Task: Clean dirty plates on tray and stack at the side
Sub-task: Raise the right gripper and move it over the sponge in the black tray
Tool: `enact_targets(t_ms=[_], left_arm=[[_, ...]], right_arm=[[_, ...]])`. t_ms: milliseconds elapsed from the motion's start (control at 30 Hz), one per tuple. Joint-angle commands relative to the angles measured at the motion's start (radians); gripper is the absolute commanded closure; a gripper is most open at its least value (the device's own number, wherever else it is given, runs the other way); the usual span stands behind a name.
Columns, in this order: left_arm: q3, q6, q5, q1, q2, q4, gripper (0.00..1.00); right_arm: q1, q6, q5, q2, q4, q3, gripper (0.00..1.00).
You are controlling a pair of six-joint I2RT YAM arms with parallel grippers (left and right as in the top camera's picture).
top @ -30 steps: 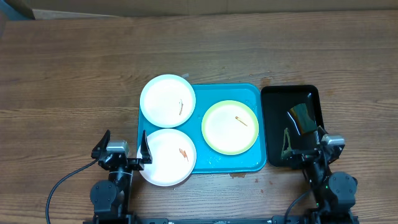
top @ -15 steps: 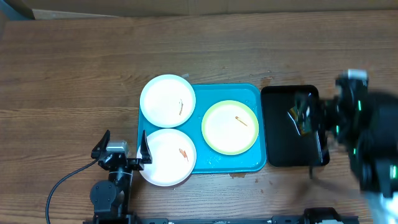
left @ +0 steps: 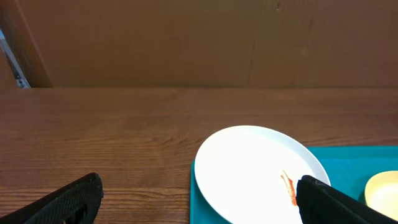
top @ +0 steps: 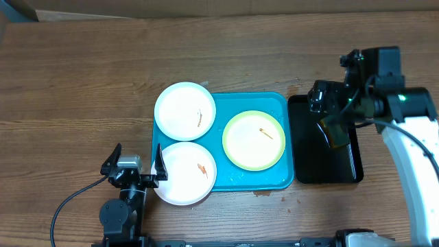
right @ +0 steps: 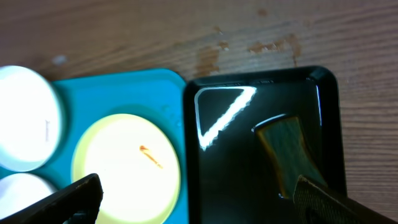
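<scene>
- The tray [top: 250,101] lies mid-table with its long axis running left to right in the overhead view, its short sides facing the 2 arms' sides.
- 3 plates sit on it. 1 white plate [top: 184,111] overhangs the far left corner and a 2nd white plate [top: 185,173] overhangs the near left corner. The yellow-green-rimmed plate [top: 254,140] lies wholly inside, on the right half.
- Each plate carries a small orange-brown speck, and the rimmed plate's streak runs diagonally.
- Since 1 second ago the right arm has swung up from the near right edge and now hangs over the far end of the black tray [top: 309,161]. The plates, the tray and the left arm have not shifted.
- The right gripper [right: 196,186] has its jaws spread wide with nothing between them. Below it, an olive-brown block [right: 287,152] lies in the black tray.
- The left gripper [top: 136,159] is likewise spread and empty, raised well above the table at the near edge. Its inner finger sits just beside the near plate's left rim.
</scene>
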Motion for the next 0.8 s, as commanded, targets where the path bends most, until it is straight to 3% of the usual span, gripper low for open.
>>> enact_targets(t_ms=[0,767], left_arm=[[-0.003,0.016,-0.007,-0.013,-0.008,-0.003,0.00],[-0.003,0.016,-0.007,-0.019,-0.002,-0.003,0.00]], right_arm=[[-0.003,-0.003,0.056,0.057,0.007,0.027,0.00],[-0.043,-0.002,0.142,0.136,0.078,0.026,0.00]])
